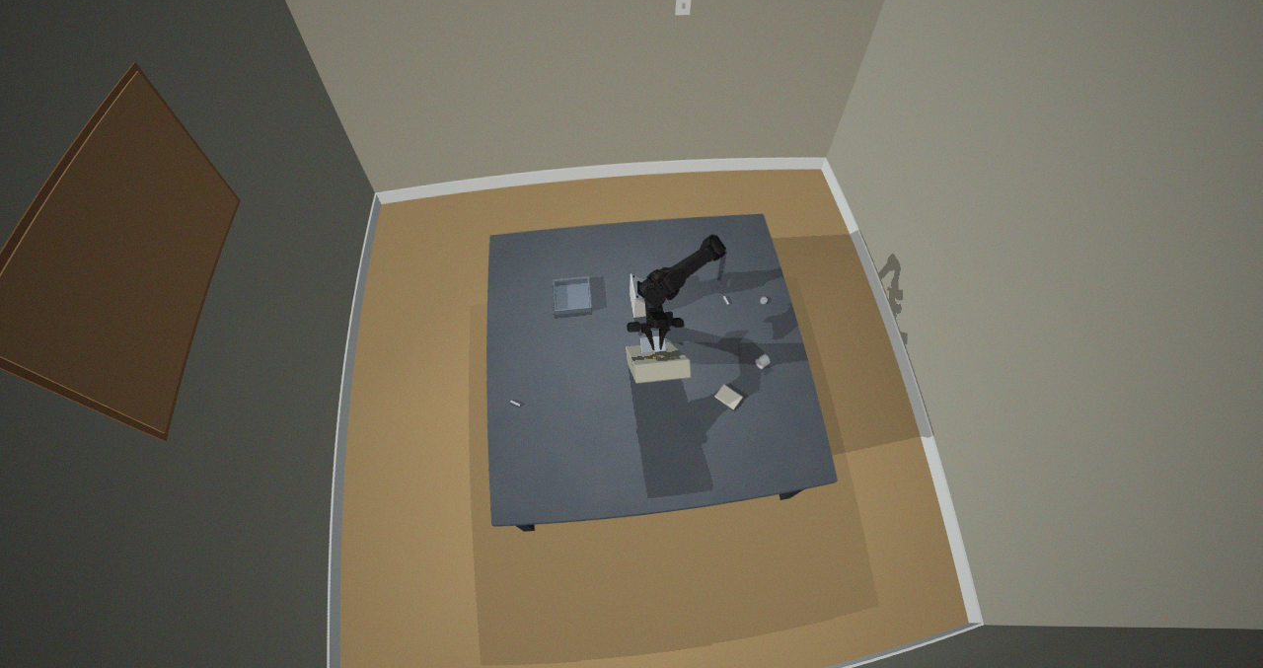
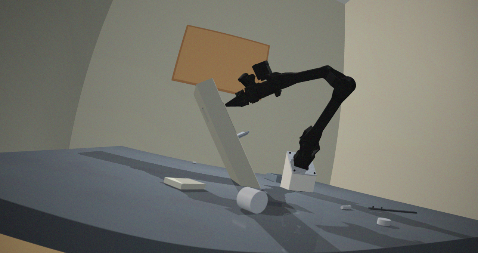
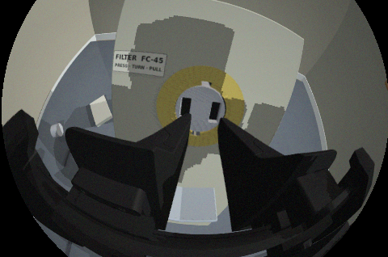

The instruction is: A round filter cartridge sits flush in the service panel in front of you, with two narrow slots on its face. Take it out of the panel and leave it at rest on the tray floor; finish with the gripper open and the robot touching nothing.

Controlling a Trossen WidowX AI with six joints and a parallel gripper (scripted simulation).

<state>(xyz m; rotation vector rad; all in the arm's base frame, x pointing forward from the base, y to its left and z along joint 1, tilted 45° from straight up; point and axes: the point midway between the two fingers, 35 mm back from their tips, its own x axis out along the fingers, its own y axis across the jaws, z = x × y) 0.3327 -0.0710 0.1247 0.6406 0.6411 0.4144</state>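
The round grey cartridge [image 3: 200,101] sits in a yellow ring [image 3: 234,87] on the leaning service panel [image 1: 662,370] [image 2: 217,131] [image 3: 267,67]. Its two dark slots stand side by side, upright in the wrist view. My gripper [image 1: 657,347] [image 2: 226,105] [image 3: 204,121] is partly open and empty, fingers pointing at the cartridge's face. In the wrist view the fingertips lie over the lower face, slightly below and right of the slots. Whether they touch it I cannot tell. The open blue-grey tray [image 1: 572,313] [image 2: 273,177] stands left of the arm's base in the top view.
A pale ledge [image 2: 243,133] [image 3: 196,204] juts from the panel below the cartridge. A cream block [image 1: 728,397] [image 2: 184,183] [image 3: 101,110] and white cylinder [image 1: 763,361] [image 2: 252,200] [image 3: 56,129] lie beside the panel. A dark rod [image 2: 392,210] and white disc [image 2: 383,221] lie farther right.
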